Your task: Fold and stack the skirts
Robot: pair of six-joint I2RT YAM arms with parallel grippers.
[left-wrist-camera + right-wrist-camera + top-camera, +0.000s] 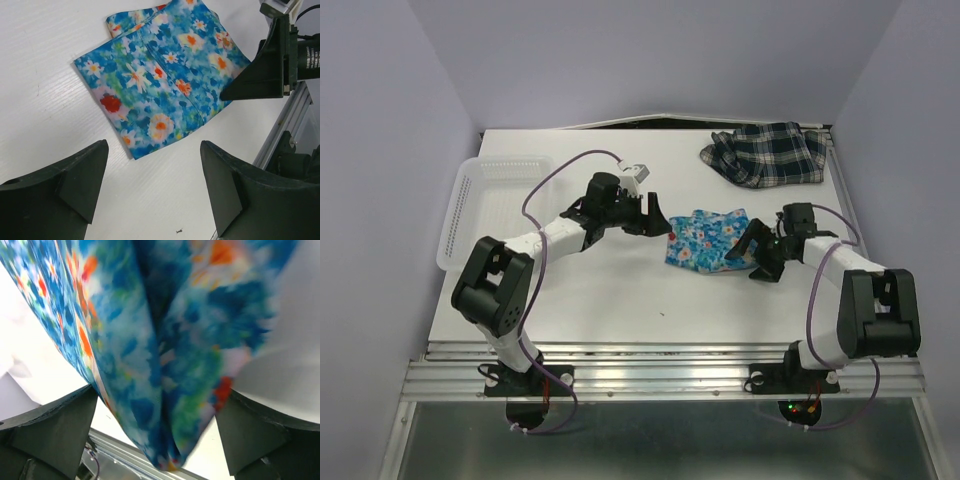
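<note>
The left end effector point(658, 217) hangs wide and holds nothing, its two dark fingers point(75, 185) spread above bare white desk point(620, 290). Just ahead of its tips, and not touching them, lies the blue floral skirt point(160, 80), folded into a rough rectangle with one corner turned towards this end effector and a second layer peeking out at its far edge. Across the skirt from the left arm, the right end effector point(750, 258) is also spread wide, with the skirt's edge bunched in the gap between its fingers point(55, 430); the cloth point(150, 340) fills most of the right wrist view, blurred by closeness, and neither finger can be seen clamping it. From the left wrist, one dark finger of the right end effector point(265, 70) shows over the skirt's far side. In the overhead view the floral skirt point(705, 240) sits between the two end effectors, near the middle of the desk. Well beyond the right end effector, at the far corner of the desk, the dark plaid skirt point(767, 153) lies in a loose, crumpled heap. Out past the left arm's elbow, a white lattice basket point(470, 200) rests along the desk's left edge.
</note>
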